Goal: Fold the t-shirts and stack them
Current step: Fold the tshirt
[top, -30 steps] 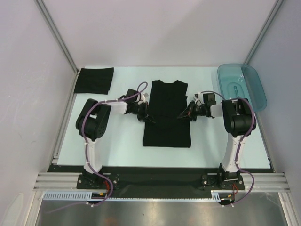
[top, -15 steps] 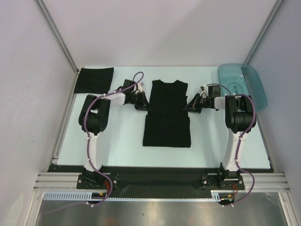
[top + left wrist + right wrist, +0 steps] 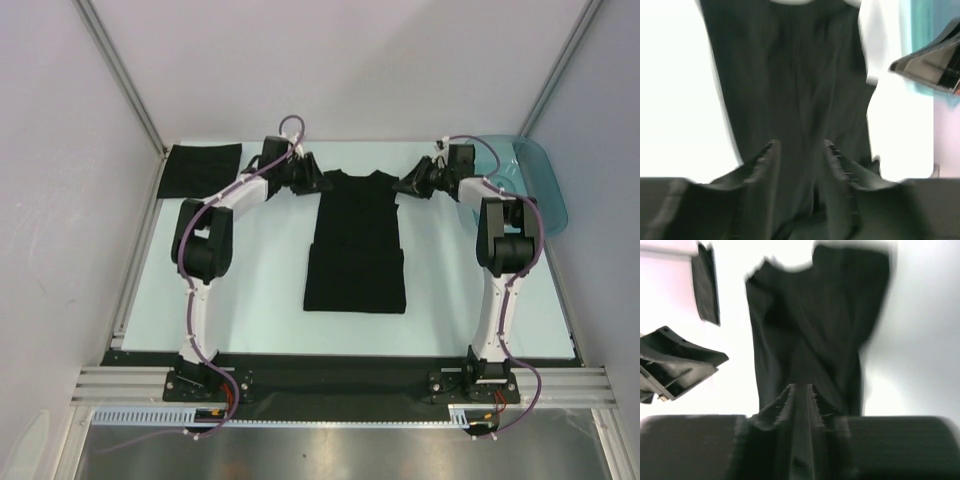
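Limp black t-shirt (image 3: 355,250) lies flat between left end effector (image 3: 316,184), released, and right end effector (image 3: 403,187), grip unclear. Light, floppy cloth, probably best pinched at the shoulder corners beside each tip.

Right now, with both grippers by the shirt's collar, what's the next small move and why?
Probably lower both onto the shoulder corners and pinch: the left gripper and right gripper flank the t-shirt at its collar end, sides already folded in.

No text, label, brand, number or sign can be read in any view: the shirt (image 3: 355,250) is plain black, the tray (image 3: 545,190) and counter (image 3: 260,290) carry no print, and both wrist views are blurred
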`<state>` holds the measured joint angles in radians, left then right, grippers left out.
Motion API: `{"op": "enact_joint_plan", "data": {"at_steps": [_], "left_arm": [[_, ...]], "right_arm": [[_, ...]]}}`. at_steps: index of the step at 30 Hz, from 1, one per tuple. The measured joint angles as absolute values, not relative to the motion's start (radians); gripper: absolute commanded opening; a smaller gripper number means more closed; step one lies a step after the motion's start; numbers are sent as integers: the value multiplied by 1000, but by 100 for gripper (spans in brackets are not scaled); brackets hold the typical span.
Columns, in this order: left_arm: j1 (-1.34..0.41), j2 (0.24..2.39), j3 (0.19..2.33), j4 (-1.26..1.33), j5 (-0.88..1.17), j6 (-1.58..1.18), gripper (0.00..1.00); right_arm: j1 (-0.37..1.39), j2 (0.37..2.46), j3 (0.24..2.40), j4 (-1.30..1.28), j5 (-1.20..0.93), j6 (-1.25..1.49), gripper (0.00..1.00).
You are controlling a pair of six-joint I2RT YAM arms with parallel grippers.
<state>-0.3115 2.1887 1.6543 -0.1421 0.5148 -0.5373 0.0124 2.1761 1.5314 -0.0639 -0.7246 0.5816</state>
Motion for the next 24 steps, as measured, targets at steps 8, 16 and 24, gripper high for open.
{"op": "enact_joint_plan", "data": {"at_steps": [8, 16, 24], "left_arm": [[-302, 2393, 2024, -180, 358, -551, 57], [-298, 2538, 2154, -219, 289, -583, 56], [-298, 2619, 2228, -235, 279, -633, 51]], "right_arm": [[12, 2384, 1813, -99, -663, 611, 52], [11, 2440, 1918, -192, -570, 545, 53], [11, 2500, 2008, -242, -542, 513, 51]]}}
